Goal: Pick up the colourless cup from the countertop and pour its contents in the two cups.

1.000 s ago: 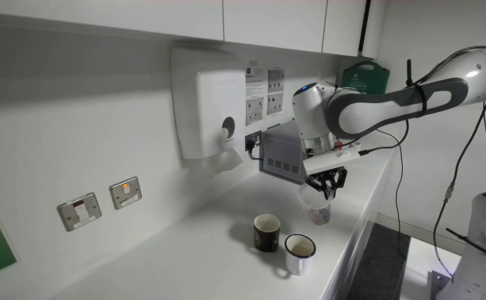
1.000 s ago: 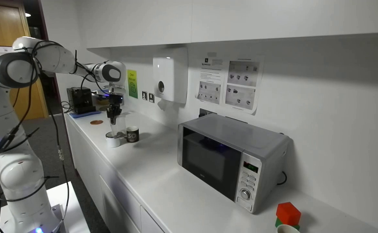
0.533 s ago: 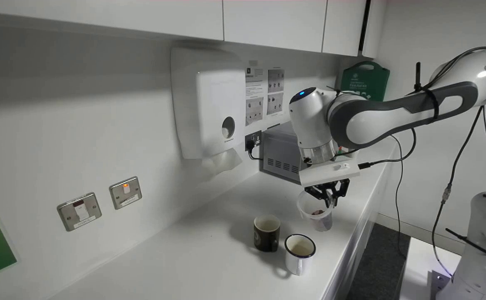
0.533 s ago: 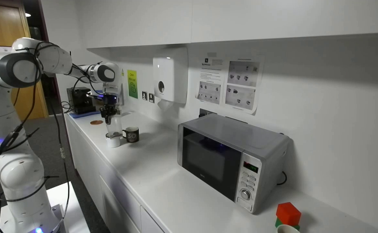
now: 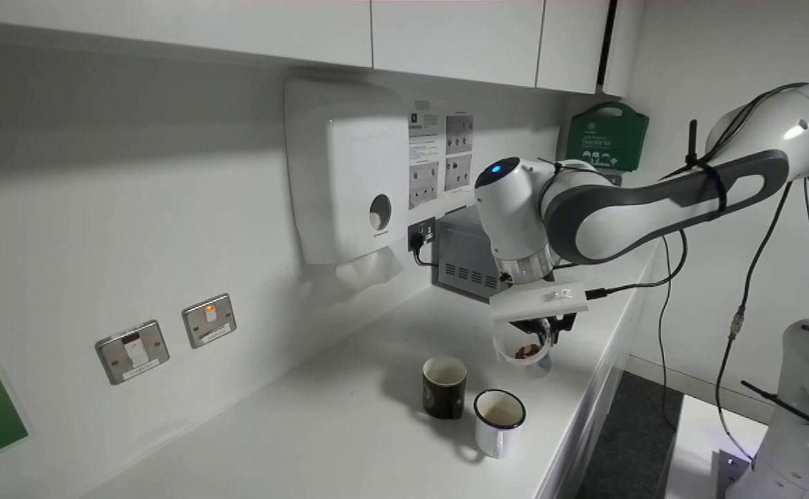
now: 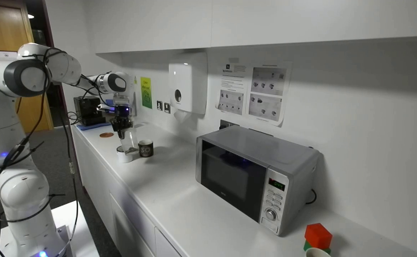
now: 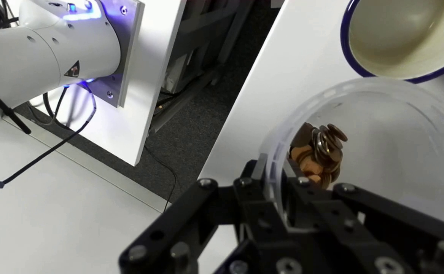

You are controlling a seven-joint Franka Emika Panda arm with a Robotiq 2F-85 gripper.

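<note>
My gripper (image 7: 275,170) pinches the colourless cup (image 7: 381,150) by its wall, right of centre in the wrist view. I judge the side hold leaves its mouth free to tip coins (image 7: 320,152) into the white mug (image 7: 400,36), upper right.

Tight on one side of our gripper (image 7: 277,167)
Lower than it, away from the microwave (image 6: 254,175), the white mug (image 5: 499,424) and dark mug (image 5: 444,391) block us; toward the microwave we have open counter (image 6: 172,173).

Grey microwave (image 6: 251,175), white paper dispenser (image 6: 188,84)
</note>
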